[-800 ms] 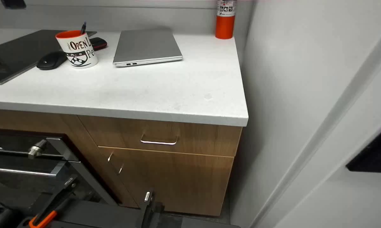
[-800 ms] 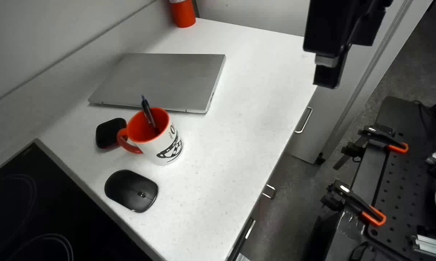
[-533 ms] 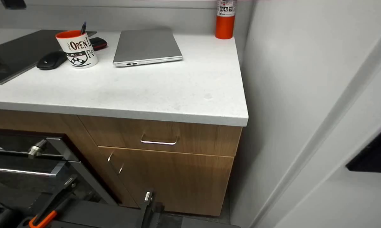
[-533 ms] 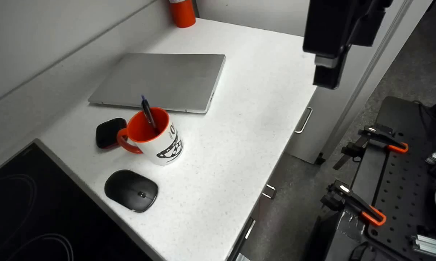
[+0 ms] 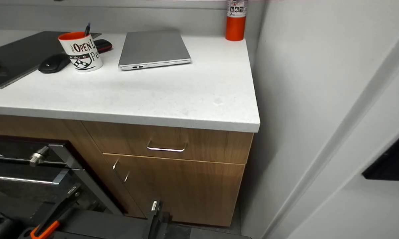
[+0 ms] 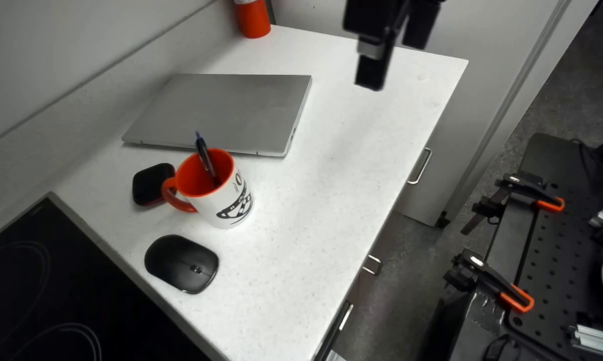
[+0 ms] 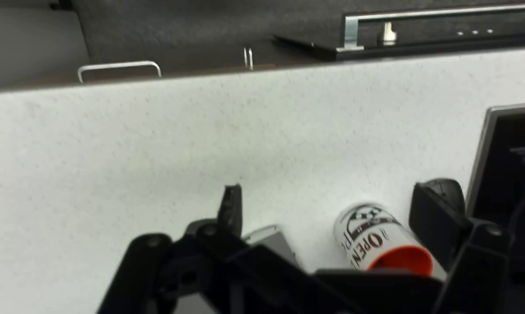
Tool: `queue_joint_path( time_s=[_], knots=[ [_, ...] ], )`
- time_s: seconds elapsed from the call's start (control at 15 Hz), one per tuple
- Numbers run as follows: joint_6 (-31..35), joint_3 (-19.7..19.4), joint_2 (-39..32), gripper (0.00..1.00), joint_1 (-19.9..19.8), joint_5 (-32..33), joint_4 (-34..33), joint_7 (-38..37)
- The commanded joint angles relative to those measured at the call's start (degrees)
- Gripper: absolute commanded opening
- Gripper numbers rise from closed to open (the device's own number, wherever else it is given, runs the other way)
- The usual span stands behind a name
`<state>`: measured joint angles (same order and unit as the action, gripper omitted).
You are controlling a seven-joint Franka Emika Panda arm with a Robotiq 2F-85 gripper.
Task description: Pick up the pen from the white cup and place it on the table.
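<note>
In an exterior view I see the pen [image 5: 87, 30] poking from the white cup [image 5: 81, 53], upright on the desk [image 5: 172, 93] near a laptop [image 5: 154, 48]. In an exterior view the pen leans inside the cup, and dark fingers [image 6: 371, 72] hang above the desk. In the wrist view those fingers are wide apart, the cup's red mouth seen between them.

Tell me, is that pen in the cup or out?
In: the pen leans inside the white cup, its top poking out in both exterior views.
</note>
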<state>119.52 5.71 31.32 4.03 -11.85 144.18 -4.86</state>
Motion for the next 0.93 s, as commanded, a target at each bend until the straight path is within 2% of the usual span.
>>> queue_joint_path(
  time_s=[0.0,0.13,0.27,0.33,0.47,0.87],
  knots=[
    [10.3,-4.3,-9.5,1.0,4.1,-7.9,-4.3,9.2],
    [13.5,-5.8,-13.8,1.0,6.8,-13.9,-6.9,15.3],
    [12.5,-6.5,-17.6,1.0,8.5,-19.2,-10.2,19.9],
    [12.7,-4.6,-13.0,1.0,5.8,-14.7,-5.8,15.4],
    [12.7,-4.4,-14.8,1.0,6.0,-15.3,-6.7,16.1],
    [12.7,-4.5,-14.1,1.0,5.9,-15.3,-6.4,16.1]
  ],
)
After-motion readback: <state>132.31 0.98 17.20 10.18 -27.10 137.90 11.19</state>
